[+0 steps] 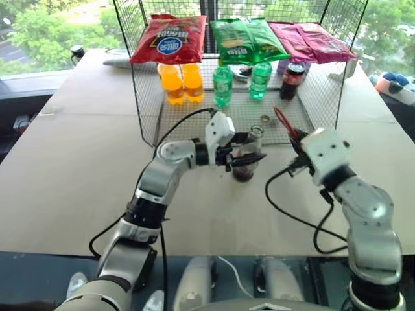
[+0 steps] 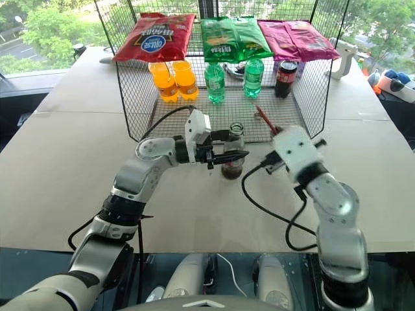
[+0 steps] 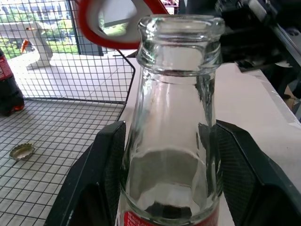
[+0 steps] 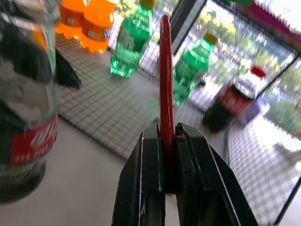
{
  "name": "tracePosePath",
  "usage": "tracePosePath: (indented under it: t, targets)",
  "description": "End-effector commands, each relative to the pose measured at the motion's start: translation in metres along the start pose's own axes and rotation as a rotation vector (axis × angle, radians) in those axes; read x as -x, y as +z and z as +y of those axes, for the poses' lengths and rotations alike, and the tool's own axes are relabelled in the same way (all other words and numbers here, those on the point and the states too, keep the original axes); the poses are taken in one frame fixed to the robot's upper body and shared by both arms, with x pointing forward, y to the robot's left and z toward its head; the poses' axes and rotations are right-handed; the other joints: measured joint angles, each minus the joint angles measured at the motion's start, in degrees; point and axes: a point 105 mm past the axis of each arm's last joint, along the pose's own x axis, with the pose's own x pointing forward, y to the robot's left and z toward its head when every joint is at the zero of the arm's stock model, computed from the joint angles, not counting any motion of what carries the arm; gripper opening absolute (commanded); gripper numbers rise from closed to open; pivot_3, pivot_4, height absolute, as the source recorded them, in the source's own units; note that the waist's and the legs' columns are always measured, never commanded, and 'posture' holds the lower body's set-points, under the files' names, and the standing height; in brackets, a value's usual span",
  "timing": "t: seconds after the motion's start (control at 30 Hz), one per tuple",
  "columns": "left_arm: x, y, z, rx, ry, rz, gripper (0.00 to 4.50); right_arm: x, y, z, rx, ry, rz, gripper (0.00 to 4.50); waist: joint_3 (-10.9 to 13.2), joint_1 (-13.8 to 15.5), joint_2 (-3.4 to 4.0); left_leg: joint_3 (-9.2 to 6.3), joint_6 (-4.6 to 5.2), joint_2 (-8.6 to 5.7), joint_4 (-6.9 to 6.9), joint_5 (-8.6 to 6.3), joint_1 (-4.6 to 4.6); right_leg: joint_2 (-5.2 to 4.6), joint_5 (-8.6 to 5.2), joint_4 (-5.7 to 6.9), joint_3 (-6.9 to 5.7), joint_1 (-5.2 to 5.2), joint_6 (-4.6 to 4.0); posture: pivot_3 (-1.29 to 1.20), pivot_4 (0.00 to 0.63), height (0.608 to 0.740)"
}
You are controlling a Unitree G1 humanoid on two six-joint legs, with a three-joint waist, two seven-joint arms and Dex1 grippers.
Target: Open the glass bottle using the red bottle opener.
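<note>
The glass bottle [image 3: 174, 94] stands upright on the table just in front of the wire rack, its mouth uncapped and dark liquid at its bottom [image 1: 244, 171]. My left gripper [image 1: 248, 157] reaches in from the left and is shut on the bottle's body, one black finger [image 3: 101, 165] on each side. A metal crown cap [image 1: 264, 119] lies on the rack's mesh floor behind the bottle. To the right of the bottle, my right gripper [image 4: 167, 129] is shut on the handle of the red bottle opener [image 4: 165, 75]. The opener [image 1: 285, 123] points up and away over the mesh.
A wire rack [image 1: 146, 123] stands behind the bottle. It holds orange soda bottles [image 1: 181, 83], green bottles [image 1: 222, 85] and a cola bottle [image 1: 291, 80], with chip bags [image 1: 170, 39] on top. The pale table [image 1: 71, 175] spreads left and right. A black cable [image 1: 292, 214] loops near my right arm.
</note>
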Motion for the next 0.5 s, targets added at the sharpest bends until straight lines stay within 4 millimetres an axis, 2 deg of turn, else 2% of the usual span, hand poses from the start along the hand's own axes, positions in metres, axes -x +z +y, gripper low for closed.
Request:
tracePosePath:
  t: [0.03, 0.5]
  targets:
    - [0.008, 0.009, 0.002, -0.022, 0.046, -0.02, 2.23, 0.01, 0.008, -0.003, -0.004, -0.015, -0.021, 0.0, 0.0, -0.2, 0.07, 0.0, 0.0, 0.0, 0.0, 0.0, 0.0, 0.0, 0.0, 0.0, 0.0, 0.0, 0.01, 0.0, 0.15, 0.74]
    - [0.015, 0.011, 0.002, -0.021, 0.067, -0.022, 2.23, 0.016, -0.022, 0.001, -0.041, -0.019, 0.083, 0.0, 0.1, -0.1, 0.13, 0.05, -0.01, -0.03, -0.32, 0.01, 0.03, 0.07, -0.02, -0.22, 0.02, -0.02, 0.02, 0.0, 0.15, 0.74]
